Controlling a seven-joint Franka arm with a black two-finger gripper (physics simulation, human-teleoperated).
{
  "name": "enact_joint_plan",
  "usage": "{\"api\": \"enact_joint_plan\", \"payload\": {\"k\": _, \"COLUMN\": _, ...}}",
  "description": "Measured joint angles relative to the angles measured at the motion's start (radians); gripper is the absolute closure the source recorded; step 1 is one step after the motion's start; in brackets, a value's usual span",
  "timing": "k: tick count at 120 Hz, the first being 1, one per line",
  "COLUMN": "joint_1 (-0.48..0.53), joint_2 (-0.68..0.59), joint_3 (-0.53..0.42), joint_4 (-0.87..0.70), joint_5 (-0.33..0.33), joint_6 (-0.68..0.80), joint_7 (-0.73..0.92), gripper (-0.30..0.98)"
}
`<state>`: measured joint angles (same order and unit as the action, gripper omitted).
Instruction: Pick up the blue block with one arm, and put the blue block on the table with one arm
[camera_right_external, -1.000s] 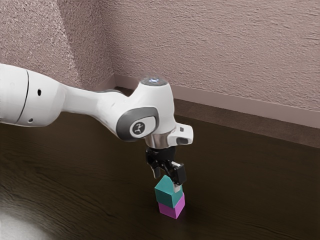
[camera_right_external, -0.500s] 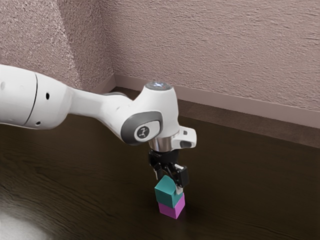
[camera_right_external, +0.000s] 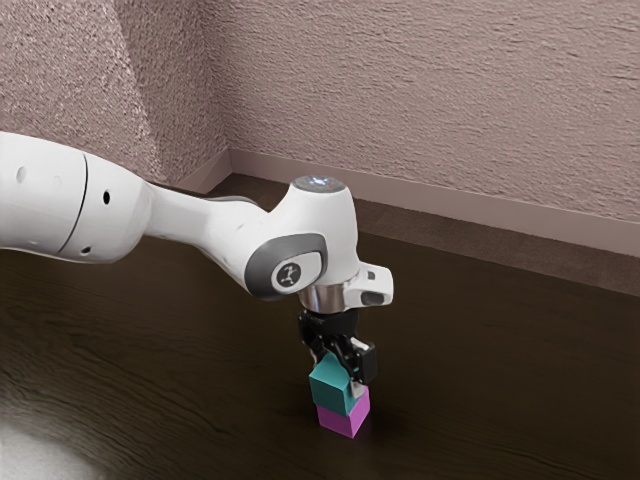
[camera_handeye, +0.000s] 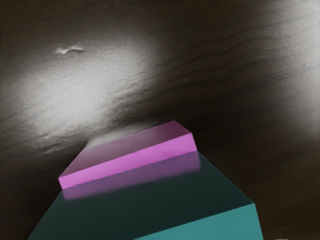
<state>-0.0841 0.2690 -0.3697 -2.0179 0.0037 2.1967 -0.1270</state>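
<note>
The arm (camera_right_external: 210, 225) is extending from the exterior view's left and bending at the wrist, its hand pointing down. The gripper (camera_right_external: 337, 373) is straddling the upper part of the blue block (camera_right_external: 333, 389), its fingers standing apart on either side. The blue block, teal in tone, is resting atop the magenta block (camera_right_external: 344, 418), which is sitting on the dark table (camera_right_external: 480, 400).
</note>
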Motion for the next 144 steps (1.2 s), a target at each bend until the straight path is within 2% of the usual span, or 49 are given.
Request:
{"api": "enact_joint_plan", "payload": {"k": 8, "joint_1": 0.001, "joint_2": -0.001, "joint_3": 0.000, "joint_4": -0.001, "joint_5": 0.001, "joint_6": 0.001, "joint_7": -0.002, "gripper": 0.24}}
{"api": "enact_joint_plan", "payload": {"k": 50, "joint_1": 0.022, "joint_2": -0.069, "joint_3": 0.001, "joint_4": 0.012, "joint_5": 0.021, "joint_6": -0.008, "joint_7": -0.019, "gripper": 0.35}}
{"api": "enact_joint_plan", "payload": {"k": 75, "joint_1": 0.125, "joint_2": -0.036, "joint_3": 0.017, "joint_4": 0.078, "joint_5": 0.053, "joint_6": -0.047, "joint_7": -0.027, "gripper": 0.35}}
{"api": "enact_joint_plan", "payload": {"k": 129, "joint_1": 0.150, "joint_2": 0.097, "joint_3": 0.037, "joint_4": 0.080, "joint_5": 0.064, "joint_6": -0.057, "joint_7": -0.035, "gripper": 0.36}}
{"api": "enact_joint_plan", "payload": {"k": 144, "joint_1": 0.152, "joint_2": 0.100, "joint_3": 0.037, "joint_4": 0.078, "joint_5": 0.052, "joint_6": -0.057, "joint_7": -0.029, "gripper": 0.23}}
